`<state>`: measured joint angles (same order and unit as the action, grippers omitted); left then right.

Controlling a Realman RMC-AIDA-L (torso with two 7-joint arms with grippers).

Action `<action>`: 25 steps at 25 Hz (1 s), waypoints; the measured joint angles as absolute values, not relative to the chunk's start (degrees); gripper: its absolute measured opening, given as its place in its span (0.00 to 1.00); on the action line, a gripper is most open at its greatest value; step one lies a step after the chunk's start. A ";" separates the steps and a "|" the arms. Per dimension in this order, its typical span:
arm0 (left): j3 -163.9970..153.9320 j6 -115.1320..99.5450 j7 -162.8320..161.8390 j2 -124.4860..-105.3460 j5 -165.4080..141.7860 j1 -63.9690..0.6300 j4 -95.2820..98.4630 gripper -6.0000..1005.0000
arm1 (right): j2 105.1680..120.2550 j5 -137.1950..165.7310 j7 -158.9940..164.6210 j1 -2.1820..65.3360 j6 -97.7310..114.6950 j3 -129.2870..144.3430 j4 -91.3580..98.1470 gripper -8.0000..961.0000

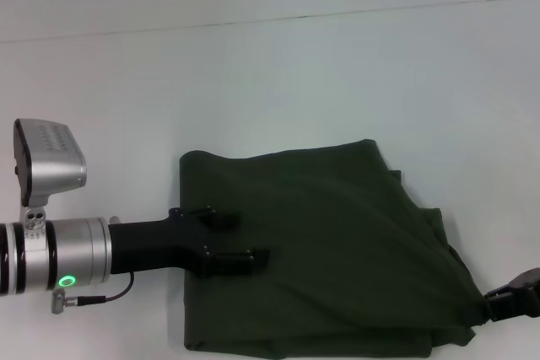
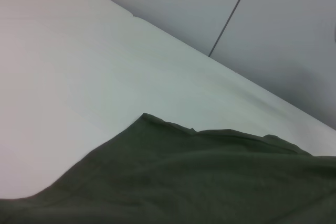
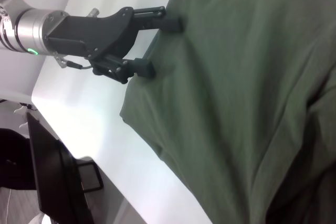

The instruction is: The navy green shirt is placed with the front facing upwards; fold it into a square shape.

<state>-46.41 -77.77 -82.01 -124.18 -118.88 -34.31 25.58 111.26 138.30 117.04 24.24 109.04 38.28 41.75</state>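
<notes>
The navy green shirt (image 1: 337,233) lies on the white table (image 1: 253,82) with a plain green side up and no lettering showing. Its layers are partly folded over, and creases run toward its near right corner. My left gripper (image 1: 240,238) is open, its two black fingers resting over the shirt's left part near the left edge. It also shows in the right wrist view (image 3: 157,45). At the near right, my right gripper (image 1: 491,308) is shut on the shirt's corner, with the cloth pulled taut toward it. The left wrist view holds only the shirt (image 2: 210,187), the table and the grey wall behind it.
The white table spreads bare to the left of the shirt and beyond it, up to the far edge (image 1: 270,18) by the wall. In the right wrist view a black chair-like object (image 3: 52,177) stands on the floor past the table's edge.
</notes>
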 joint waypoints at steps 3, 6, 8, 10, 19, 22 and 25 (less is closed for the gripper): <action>-46.40 -77.79 -82.14 -124.18 -119.00 -34.34 25.58 0.90 | 111.26 138.36 116.91 24.51 109.42 38.78 41.64 0.07; -46.40 -77.83 -82.17 -124.19 -119.03 -34.36 25.58 0.90 | 111.16 138.40 116.75 24.58 109.61 38.61 41.57 0.09; -46.40 -77.88 -82.18 -124.19 -119.04 -34.41 25.58 0.90 | 110.92 138.39 116.68 24.57 109.66 38.18 41.57 0.15; -46.40 -77.93 -82.19 -124.19 -119.06 -34.46 25.63 0.90 | 110.69 138.37 116.71 24.49 109.63 37.27 41.57 0.21; -46.41 -77.97 -82.23 -124.10 -118.99 -34.46 25.82 0.90 | 108.70 138.26 116.55 23.85 109.54 29.50 41.91 0.51; -46.40 -78.00 -82.25 -124.10 -118.85 -34.45 25.87 0.90 | 108.24 138.05 115.63 23.64 110.45 27.16 42.22 0.52; -46.40 -77.98 -82.30 -124.10 -118.83 -34.46 25.94 0.90 | 107.88 137.89 114.37 23.71 112.00 24.84 42.23 0.52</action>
